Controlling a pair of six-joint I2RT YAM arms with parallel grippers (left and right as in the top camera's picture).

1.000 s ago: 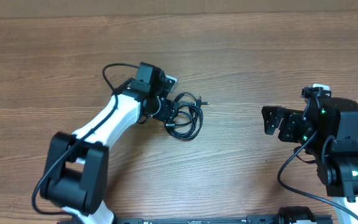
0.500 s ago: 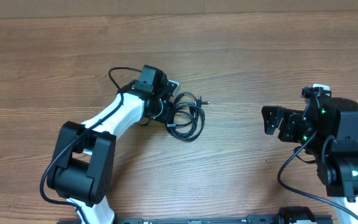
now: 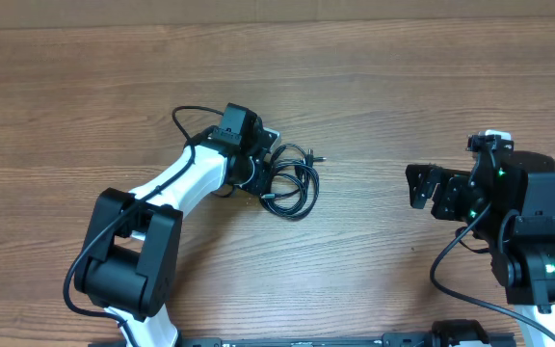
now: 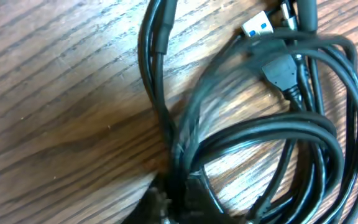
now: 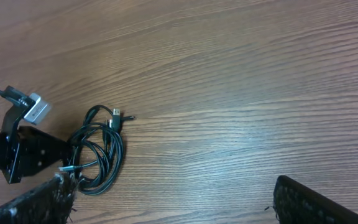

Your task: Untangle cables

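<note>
Wood-grain table (image 3: 403, 87) is shown from above. Left of centre, the left gripper (image 3: 260, 175) is set at the left edge of the cables (image 3: 295, 183), a black tangle lying coiled on the table. It is clenched, its fingers nearly together. Well apart at the right, the right gripper (image 3: 420, 188) is held released, with its fingers (image 5: 39, 202) spread wide.

No readable text, label, brand or number shows in any view.
</note>
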